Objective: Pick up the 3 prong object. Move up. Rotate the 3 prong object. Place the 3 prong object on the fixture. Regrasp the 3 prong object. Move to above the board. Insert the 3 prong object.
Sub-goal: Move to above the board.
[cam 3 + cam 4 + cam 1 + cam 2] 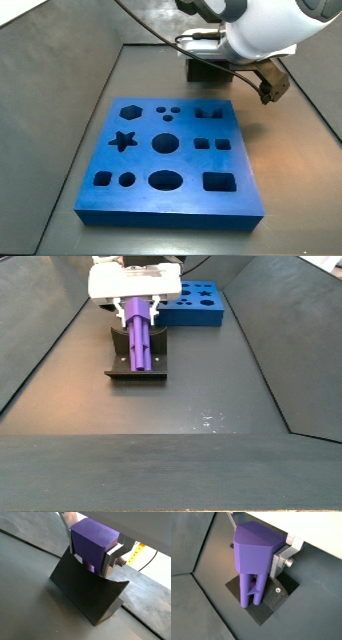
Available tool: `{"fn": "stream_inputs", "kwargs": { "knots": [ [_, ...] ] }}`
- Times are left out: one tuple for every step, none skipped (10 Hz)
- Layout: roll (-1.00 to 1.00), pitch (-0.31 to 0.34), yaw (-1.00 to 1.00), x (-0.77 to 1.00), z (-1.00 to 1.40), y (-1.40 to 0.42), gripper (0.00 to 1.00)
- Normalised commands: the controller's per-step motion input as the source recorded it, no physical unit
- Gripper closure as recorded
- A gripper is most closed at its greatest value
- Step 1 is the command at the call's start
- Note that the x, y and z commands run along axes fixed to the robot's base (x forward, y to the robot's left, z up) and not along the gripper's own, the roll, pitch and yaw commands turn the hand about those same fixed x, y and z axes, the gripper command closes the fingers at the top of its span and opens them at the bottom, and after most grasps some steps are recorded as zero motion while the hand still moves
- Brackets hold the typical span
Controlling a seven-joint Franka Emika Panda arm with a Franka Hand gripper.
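My gripper is shut on the blocky head of the light purple 3 prong object. A silver finger presses against its side. In a wrist view the object stands upright and its prongs point down at the dark fixture. In a side view the gripper holds the object over the fixture, with the prong tips close to its base plate. I cannot tell whether they touch. The blue board lies beside it.
The fixture stands just behind the board's far edge, partly hidden by the white arm. The board sits in the far corner of the grey bin. Sloped grey walls close in the floor on both sides.
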Motion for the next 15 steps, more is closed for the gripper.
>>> {"fn": "stream_inputs", "kwargs": {
  "knots": [
    [0.17,0.176,0.12,0.01,1.00,-0.01,1.00],
    [0.16,0.171,0.12,0.01,1.00,-0.01,1.00],
    [0.10,0.150,0.13,0.02,1.00,-0.01,1.00],
    [0.05,0.134,0.14,0.02,1.00,-0.01,1.00],
    [0.01,0.108,0.16,0.02,1.00,-0.01,1.00],
    [0.00,0.096,0.16,0.02,1.00,-0.01,1.00],
    [-0.01,0.063,0.15,0.02,1.00,-0.02,1.00],
    [-0.02,0.048,0.14,0.02,1.00,-0.02,1.00],
    [-0.02,0.030,0.12,0.02,1.00,-0.02,1.00],
    [-0.02,0.025,0.11,0.02,1.00,-0.02,1.00],
    [-0.02,0.021,0.09,0.02,1.00,-0.02,1.00],
    [-0.02,0.020,0.07,0.02,1.00,-0.02,1.00],
    [-0.03,0.025,0.06,0.02,1.00,-0.02,1.00],
    [-0.03,0.039,0.05,0.02,1.00,-0.02,1.00],
    [-0.04,0.052,0.04,0.02,1.00,-0.02,1.00]
  ]
}}
